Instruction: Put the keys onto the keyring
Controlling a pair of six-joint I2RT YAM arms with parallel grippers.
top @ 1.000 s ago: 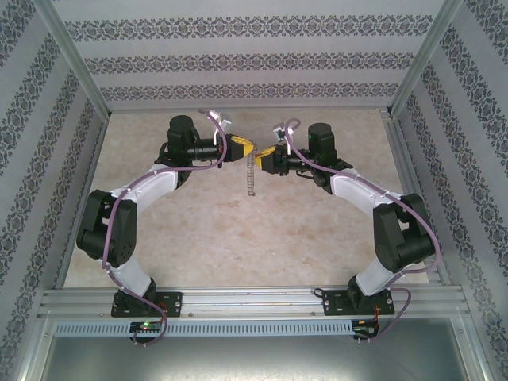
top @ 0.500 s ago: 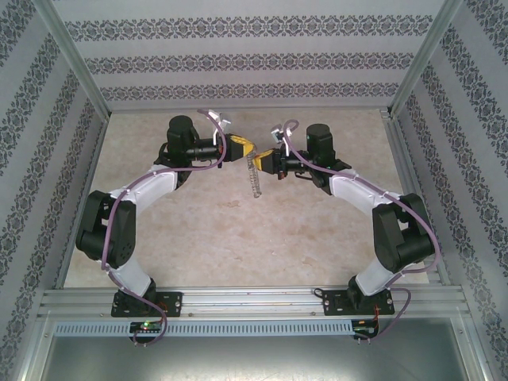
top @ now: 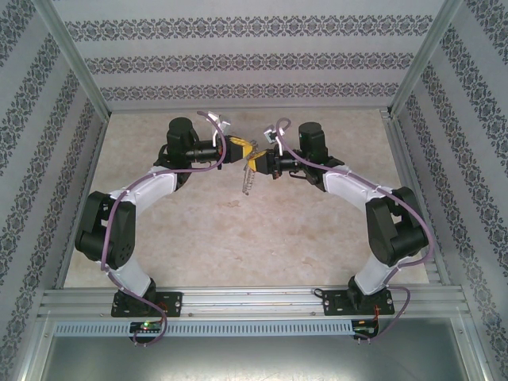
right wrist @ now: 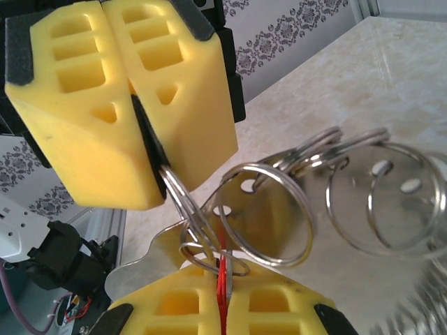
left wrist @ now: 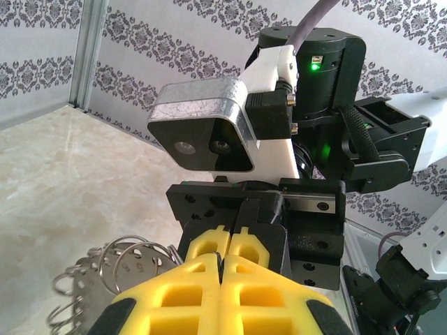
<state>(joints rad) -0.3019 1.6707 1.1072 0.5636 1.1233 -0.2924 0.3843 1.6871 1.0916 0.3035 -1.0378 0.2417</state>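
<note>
Above the tabletop, we see the left gripper pinching the keyring; the right gripper squeezes what looks like the red key.

keyring: polished silver metal rings, mirror-bright, with thin flat steel tags.
key: glossy red sliver; material cannot be told.
left gripper: matt yellow moulded fingers, smooth, on black plastic.
right gripper: the same matt yellow moulded fingers.
table: smooth beige stone-look top with a faint sheen.
walls: matt patterned covering, at 12 o'clock.
frame rail: brushed aluminium, at 6 o'clock.
</note>
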